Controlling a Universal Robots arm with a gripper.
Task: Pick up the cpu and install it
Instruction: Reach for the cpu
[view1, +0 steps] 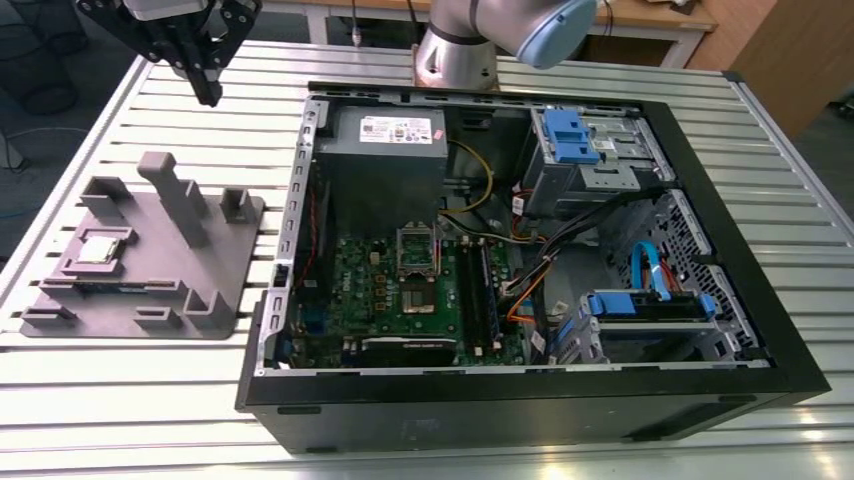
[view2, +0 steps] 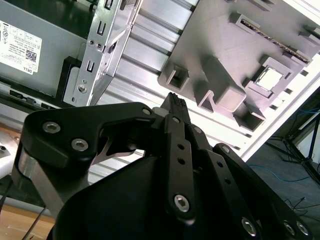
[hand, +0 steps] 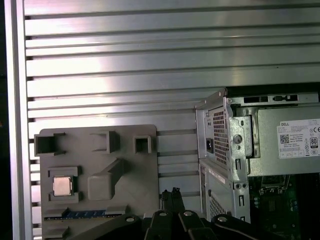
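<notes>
Closest to the lens in both wrist views is the black gripper (view2: 175, 101). Its two slim fingers (hand: 163, 200) are drawn together tip to tip with nothing between them. Its bolted links cover much of what lies under it there, and in the exterior view its upper part is cut off by the picture's edge. It hangs over the slatted aluminium table (view1: 134, 400), past the far end of the grey plastic tray (view1: 200, 290) as the exterior view sees it. That puts it near a corner of the open computer case (view1: 534, 405) and well apart from the cpu (view1: 100, 247). The cpu lies flat in a square recess of the tray, toward the exterior view's left and near the tall upright post (view1: 180, 200). It is a small square chip with a pale silvery metal top and a thin darker rim, and it catches the light. Any marking on its lid is too small to make out, and its underside is hidden. A narrow blue circuit strip (hand: 80, 214) rests in a slot of the tray near it. Inside the case, the motherboard (view1: 387, 290) carries the silver socket frame (view1: 418, 255), next to the grey power supply (view1: 380, 150). I can't tell whether that frame is raised or down.
</notes>
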